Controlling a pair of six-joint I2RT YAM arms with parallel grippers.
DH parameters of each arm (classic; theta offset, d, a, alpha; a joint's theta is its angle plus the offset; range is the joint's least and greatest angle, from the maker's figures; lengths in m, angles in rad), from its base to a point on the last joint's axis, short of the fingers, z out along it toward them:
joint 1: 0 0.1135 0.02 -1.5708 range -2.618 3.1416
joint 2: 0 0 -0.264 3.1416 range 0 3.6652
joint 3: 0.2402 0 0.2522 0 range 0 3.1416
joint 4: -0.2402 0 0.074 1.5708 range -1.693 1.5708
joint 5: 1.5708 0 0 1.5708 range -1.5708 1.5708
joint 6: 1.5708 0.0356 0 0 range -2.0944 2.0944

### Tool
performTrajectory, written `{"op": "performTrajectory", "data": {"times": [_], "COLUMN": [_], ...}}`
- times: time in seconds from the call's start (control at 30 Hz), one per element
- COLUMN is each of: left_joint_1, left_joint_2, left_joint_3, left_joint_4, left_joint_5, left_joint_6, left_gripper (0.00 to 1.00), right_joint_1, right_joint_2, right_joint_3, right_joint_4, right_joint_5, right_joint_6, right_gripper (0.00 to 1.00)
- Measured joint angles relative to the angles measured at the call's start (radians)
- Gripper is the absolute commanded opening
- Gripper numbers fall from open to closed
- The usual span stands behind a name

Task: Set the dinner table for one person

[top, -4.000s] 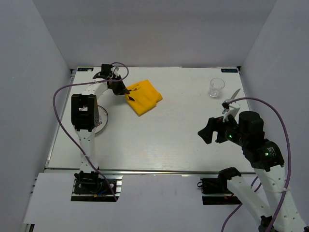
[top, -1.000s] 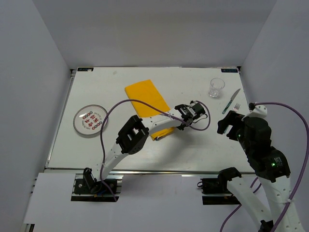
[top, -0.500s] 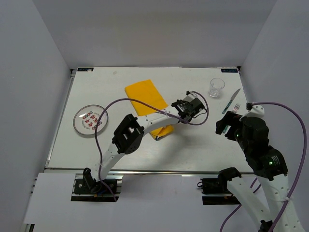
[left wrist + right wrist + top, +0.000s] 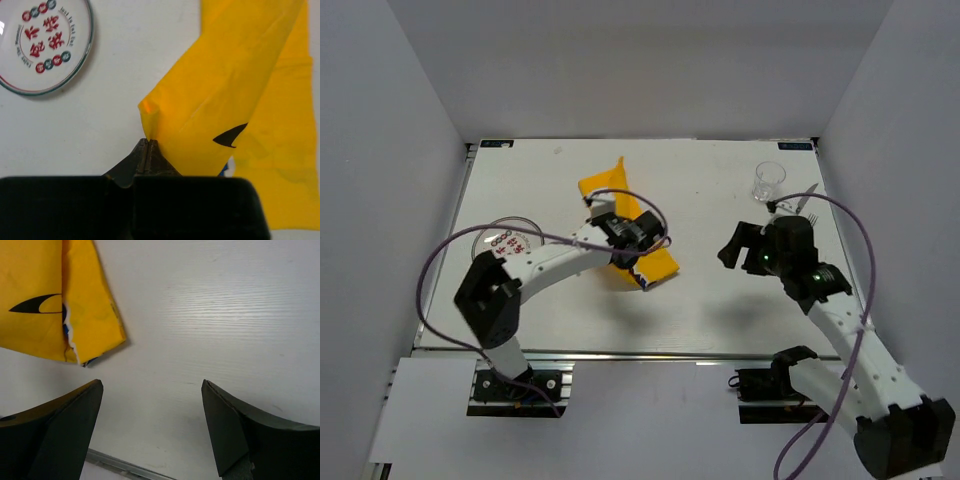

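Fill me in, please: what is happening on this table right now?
The left gripper is shut on a fold of the yellow cloth, holding part of it raised off the white dinner table. The right gripper hangs open over bare tabletop just beside the cloth's corner, holding nothing. A patterned plate sits to the left of the cloth, and a glass stands at the far right.
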Motion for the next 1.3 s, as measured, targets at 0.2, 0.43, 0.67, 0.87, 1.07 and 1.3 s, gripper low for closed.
{"op": "performTrajectory", "data": {"times": [0.2, 0.43, 0.67, 0.87, 1.07, 1.3], "left_joint_1": [-0.001, -0.001, -0.011, -0.011, -0.011, -0.011], "left_joint_2": [-0.29, -0.328, -0.323, -0.323, -0.323, -0.324], "left_joint_3": [-0.449, -0.549, -0.548, -0.548, -0.548, -0.548], "left_joint_4": [0.029, 0.081, 0.116, 0.129, 0.129, 0.143], "left_joint_5": [0.057, 0.103, 0.105, 0.105, 0.105, 0.105], "left_joint_6": [-0.271, -0.348, -0.352, -0.341, -0.33, -0.318], "left_gripper": [0.0, 0.0, 0.0, 0.0, 0.0, 0.0], "right_joint_1": [0.022, 0.062, 0.096, 0.117, 0.14, 0.153], "right_joint_2": [0.262, 0.512, 0.672, 0.789, 0.813, 0.855], "right_joint_3": [-0.024, -0.024, -0.045, -0.053, -0.053, -0.05], "right_joint_4": [0.241, 0.473, 0.595, 0.673, 0.709, 0.729], "right_joint_5": [-0.246, -0.383, -0.439, -0.465, -0.468, -0.468], "right_joint_6": [-0.004, 0.002, 0.032, 0.059, 0.081, 0.091], "right_gripper": [0.7, 0.58, 0.56, 0.52, 0.49, 0.44]}}
